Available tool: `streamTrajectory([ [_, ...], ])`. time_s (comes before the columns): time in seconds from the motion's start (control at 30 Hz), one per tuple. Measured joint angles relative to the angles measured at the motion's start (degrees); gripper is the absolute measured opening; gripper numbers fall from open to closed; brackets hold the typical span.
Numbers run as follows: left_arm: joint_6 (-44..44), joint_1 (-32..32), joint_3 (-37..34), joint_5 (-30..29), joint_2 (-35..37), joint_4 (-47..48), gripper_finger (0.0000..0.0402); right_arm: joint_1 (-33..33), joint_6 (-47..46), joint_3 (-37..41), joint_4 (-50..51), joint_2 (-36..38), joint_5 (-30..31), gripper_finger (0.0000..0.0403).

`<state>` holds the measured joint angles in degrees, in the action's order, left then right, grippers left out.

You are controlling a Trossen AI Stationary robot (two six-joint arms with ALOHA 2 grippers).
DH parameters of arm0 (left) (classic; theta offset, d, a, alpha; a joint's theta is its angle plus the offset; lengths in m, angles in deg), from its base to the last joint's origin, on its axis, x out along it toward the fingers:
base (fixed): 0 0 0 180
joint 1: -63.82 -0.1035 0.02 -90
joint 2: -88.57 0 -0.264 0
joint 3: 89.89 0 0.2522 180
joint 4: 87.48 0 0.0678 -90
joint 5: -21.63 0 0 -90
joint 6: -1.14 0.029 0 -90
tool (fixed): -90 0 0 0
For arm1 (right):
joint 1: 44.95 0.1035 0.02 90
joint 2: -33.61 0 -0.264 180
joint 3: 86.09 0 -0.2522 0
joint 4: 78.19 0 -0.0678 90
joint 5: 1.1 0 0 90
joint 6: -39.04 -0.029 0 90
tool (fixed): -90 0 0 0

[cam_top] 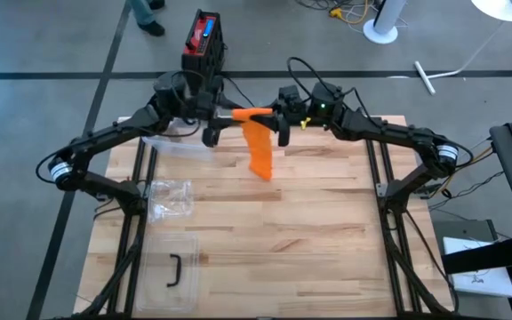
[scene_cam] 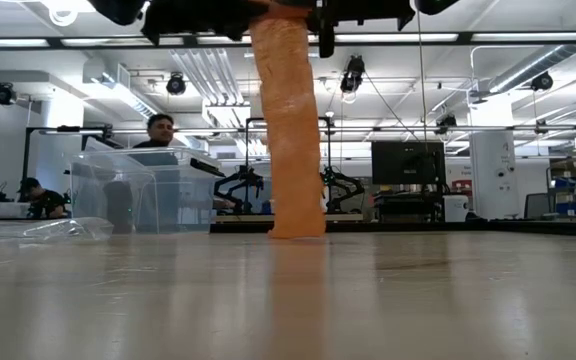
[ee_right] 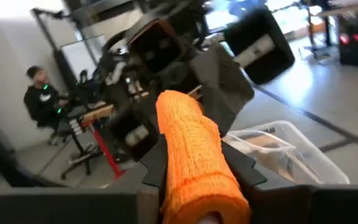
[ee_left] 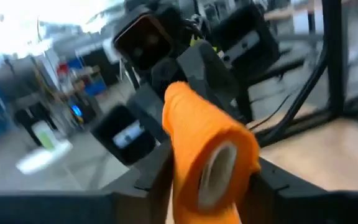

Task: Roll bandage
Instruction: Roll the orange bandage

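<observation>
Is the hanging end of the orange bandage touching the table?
Touching. The low view shows the bandage tail's bottom edge resting on the table, no gap beneath.

Orange bandage [cam_top: 258, 142], pale striped wooden table [cam_top: 309, 222], clear plastic box [scene_cam: 143, 190].

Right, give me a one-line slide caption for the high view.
Both arms meet at the table's far edge, left gripper and right gripper holding an orange bandage roll, its loose tail hanging down.

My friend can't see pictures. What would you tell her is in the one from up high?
Two dark robot arms meet over a wooden table, both gripping an orange bandage roll whose loose end hangs down to the wood. A clear plastic box and a clear wrapper lie at the left.
</observation>
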<state>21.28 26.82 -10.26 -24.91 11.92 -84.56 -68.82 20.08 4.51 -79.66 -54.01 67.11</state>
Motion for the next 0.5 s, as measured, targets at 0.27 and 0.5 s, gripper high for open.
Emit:
streamTrajectory([
  [0.27,-20.17,-0.13,0.00,3.30,1.48,0.19,0.0206,-1.73,9.88,0.00,0.51,0.25,-3.02,0.0079],
  [0.5,-22.88,-0.02,0.02,0.63,-0.83,-0.78,0.0249,-2.04,15.18,0.00,0.11,0.23,-0.42,0.0082],
])
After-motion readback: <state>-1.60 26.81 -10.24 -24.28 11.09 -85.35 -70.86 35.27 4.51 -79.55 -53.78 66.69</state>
